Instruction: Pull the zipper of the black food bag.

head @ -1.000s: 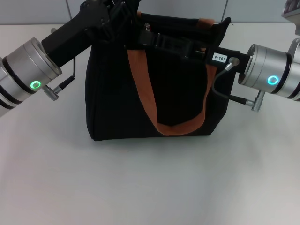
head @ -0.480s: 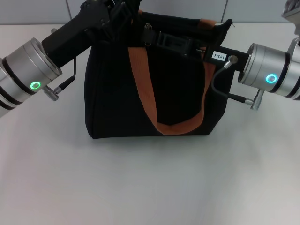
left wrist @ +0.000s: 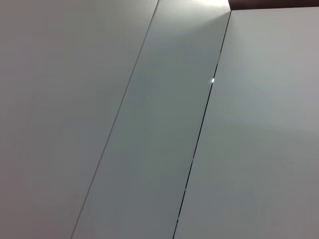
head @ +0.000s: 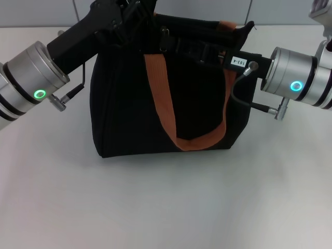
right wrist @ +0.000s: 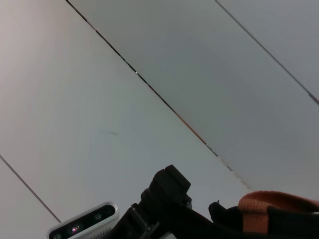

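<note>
The black food bag (head: 171, 98) stands upright on the white surface (head: 166, 202), a rust-orange handle (head: 166, 104) hanging in a loop down its front face; both arms reach in along its top edge from opposite sides. The left hand (head: 136, 15) sits at the bag's top left corner, probably to steady that end against the pull, though whether it is clamped on the fabric cannot be told, since black fingers merge with black cloth. The right hand (head: 174, 42) lies along the zip line, its tip near the zipper (head: 165, 37), a small silver glint a little left of the middle of the top; whether it grips the tab cannot be told either.

The head view alone shows the bag and both arms whole; the left wrist view shows only pale wall panels, nothing of the work; the right wrist view looks across the bag's top, catching the left hand (right wrist: 167, 196) and the far handle (right wrist: 276, 206) against the wall.
</note>
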You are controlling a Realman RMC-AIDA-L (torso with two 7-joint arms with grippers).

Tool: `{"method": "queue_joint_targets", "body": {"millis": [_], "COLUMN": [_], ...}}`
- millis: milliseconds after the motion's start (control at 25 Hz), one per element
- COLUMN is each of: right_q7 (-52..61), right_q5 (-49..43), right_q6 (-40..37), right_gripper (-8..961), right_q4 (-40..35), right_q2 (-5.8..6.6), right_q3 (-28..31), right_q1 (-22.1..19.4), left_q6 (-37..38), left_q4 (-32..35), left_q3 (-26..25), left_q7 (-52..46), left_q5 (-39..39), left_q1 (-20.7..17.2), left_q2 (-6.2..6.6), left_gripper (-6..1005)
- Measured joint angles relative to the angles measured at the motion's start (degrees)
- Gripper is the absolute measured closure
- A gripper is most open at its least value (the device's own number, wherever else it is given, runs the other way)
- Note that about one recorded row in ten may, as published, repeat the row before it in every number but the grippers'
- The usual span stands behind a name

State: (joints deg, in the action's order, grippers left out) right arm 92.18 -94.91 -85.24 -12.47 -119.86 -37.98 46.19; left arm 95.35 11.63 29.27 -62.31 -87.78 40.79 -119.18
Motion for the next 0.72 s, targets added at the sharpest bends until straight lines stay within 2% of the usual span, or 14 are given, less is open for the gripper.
{"method": "queue_joint_targets", "body": {"millis": [160,360,720], "right_q7": [-0.03,-0.32,-0.04], "right_q5": [0.0,0.03,0.45], "right_q6": [0.0,0.0,0.98], "right_gripper": [873,955,955], "right_q4": [-0.1,-0.43,-0.53], "right_q2": [-0.02,-0.03,0.08], "right_q3": [-0.03,0.46,0.61], "right_q1": [0.03,-0.52,-1.51], "left_q6": [0.01,0.0,-0.69], "left_q4": [-0.28,-0.3,-0.05], "left_q3": [0.0,0.0,-0.8], "left_q7": [0.0,0.58,2.09], "left_q5": [0.04,0.08,0.74], "left_q1": [0.15,0.19,-1.72], "left_q2": [0.0,0.0,0.0], "left_gripper": [891,887,880]}}
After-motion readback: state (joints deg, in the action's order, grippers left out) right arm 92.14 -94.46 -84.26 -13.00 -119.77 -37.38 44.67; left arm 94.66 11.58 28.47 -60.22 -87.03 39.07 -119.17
